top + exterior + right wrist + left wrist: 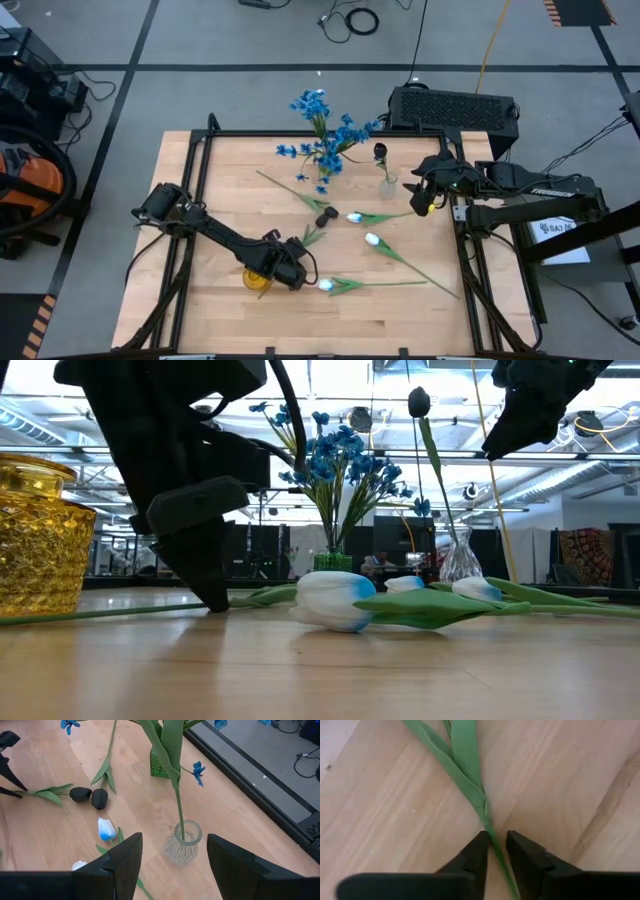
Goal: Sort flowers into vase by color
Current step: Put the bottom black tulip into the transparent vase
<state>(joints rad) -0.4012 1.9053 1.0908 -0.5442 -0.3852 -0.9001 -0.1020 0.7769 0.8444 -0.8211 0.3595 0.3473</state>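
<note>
Two dark tulips [90, 796] lie on the wooden table. My left gripper [495, 842] points steeply down over one tulip's green stem [487, 822], just below its leaves. Its fingers stand narrowly open on either side of the stem. Three white tulips [326, 285] [355, 216] [372, 240] lie flat on the table to its right. Blue flowers [325, 140] stand in a green vase [160, 762]. Another dark tulip [380, 152] stands in a clear glass vase [182, 842]. My right gripper [174, 839] hangs open above that vase, empty.
A yellow glass vase [255, 280] stands right beside my left gripper, toward the table's near edge. A black box [455, 108] sits beyond the table's far edge at the right. A black frame [200, 150] runs along the table's edges.
</note>
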